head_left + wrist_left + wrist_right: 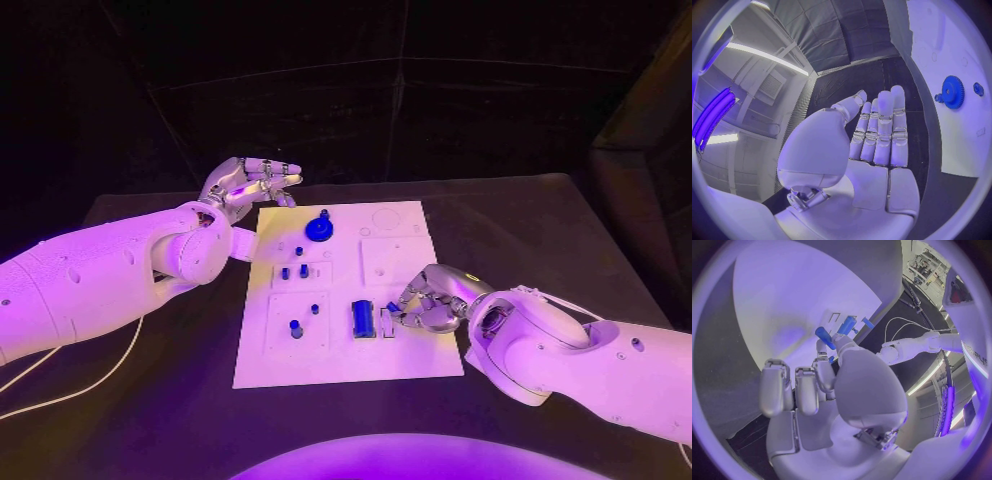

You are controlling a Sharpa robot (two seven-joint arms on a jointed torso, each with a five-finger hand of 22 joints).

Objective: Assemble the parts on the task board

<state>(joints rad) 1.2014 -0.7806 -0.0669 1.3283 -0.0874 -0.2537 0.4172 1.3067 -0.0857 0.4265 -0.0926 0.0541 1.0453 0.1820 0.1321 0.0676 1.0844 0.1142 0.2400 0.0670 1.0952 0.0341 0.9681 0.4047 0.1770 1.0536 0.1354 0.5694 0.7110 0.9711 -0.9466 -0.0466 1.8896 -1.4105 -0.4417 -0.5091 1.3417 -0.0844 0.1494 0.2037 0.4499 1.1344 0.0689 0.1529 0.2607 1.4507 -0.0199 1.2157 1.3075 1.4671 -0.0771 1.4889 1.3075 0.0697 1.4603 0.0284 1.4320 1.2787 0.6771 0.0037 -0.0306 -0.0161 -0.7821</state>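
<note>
The white task board (411, 352) lies in the middle of the table. On it are a blue gear (319, 228), several small blue pegs (294, 271) and a blue block (362, 318). My left hand (253, 185) hovers off the board's far left corner, fingers stretched out and holding nothing. In the left wrist view the left hand (873, 145) shows a bare palm, with the gear (951, 91) and a peg (978, 89) on the board (942, 40) beyond it. My right hand (428, 300) is low over the board's right side and pinches a small blue part (824, 334) between thumb and finger, close to the block (846, 325).
The black table (548, 230) surrounds the board, with dark bare surface to the far right and near left. A white cable (87, 385) trails under my left arm at the near left.
</note>
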